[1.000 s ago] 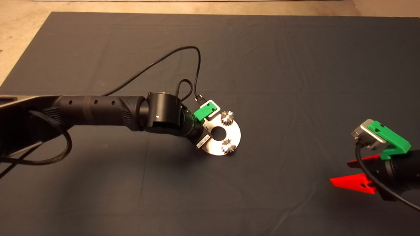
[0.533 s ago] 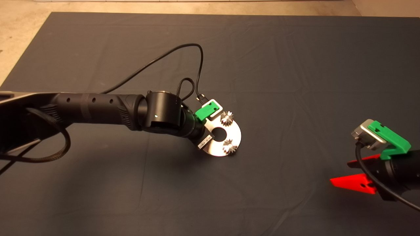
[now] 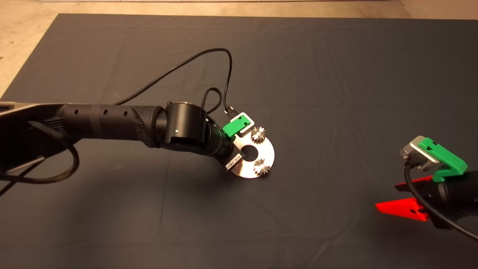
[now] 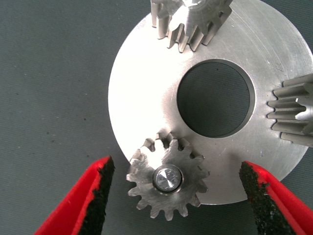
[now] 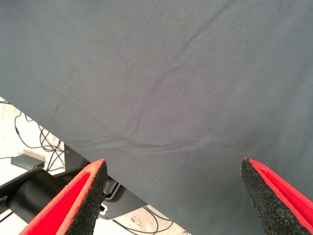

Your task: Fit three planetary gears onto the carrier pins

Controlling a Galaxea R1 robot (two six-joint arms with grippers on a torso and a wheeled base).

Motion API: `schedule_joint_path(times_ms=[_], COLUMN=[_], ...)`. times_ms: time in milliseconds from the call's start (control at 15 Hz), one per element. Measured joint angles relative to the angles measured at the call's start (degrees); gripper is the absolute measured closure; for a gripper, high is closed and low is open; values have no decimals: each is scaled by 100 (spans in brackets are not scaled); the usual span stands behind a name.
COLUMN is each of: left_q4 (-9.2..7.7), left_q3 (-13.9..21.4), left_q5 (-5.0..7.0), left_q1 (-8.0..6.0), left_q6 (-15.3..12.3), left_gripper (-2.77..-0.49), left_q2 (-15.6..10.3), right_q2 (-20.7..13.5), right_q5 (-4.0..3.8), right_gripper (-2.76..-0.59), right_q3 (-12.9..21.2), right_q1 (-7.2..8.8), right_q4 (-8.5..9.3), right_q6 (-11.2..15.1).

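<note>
while the left tool (image 4: 173, 196) gapes, three planetary gears (image 4: 167, 181) sit pinned.

Dark grey mat (image 3: 336, 74) covers nearly the whole worktop, faint creases across it. Pale beige floor (image 3: 22, 45) along the top edge and upper left corner. Right wrist view: floor (image 5: 14, 137) beyond the mat's edge with tangled black cables (image 5: 46, 142).

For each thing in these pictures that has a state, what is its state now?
Nearest gear: seated on its pin, not gripped.
Other two gears: standing on the plate.
Left gripper: open, fingers either side of the nearest gear.
Right gripper: open, idle over the mat at its right side.
</note>
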Motion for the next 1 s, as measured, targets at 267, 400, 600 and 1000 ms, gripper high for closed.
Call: schedule_joint_path(times_ms=[267, 400, 600, 1000], left_q4=[-30, -160, -600, -1699], left_q3=[1, 3, 6, 313], left_q5=[232, 402, 802, 1352], left_q1=[-149, -246, -401, -568], left_q6=[2, 0, 2, -146], left_gripper=[-191, -191, -191, -191], left_q2=[-2, -3, -2, -36], right_q2=[0, 2, 77, 537], right_q5=[-8, -40, -275, -1123], right_gripper=[-202, -202, -202, -202], right_q3=[0, 0, 0, -5], right_q1=[0, 0, -2, -5], right_q4=[0, 0, 0, 0], right_q6=[0, -2, -2, -2])
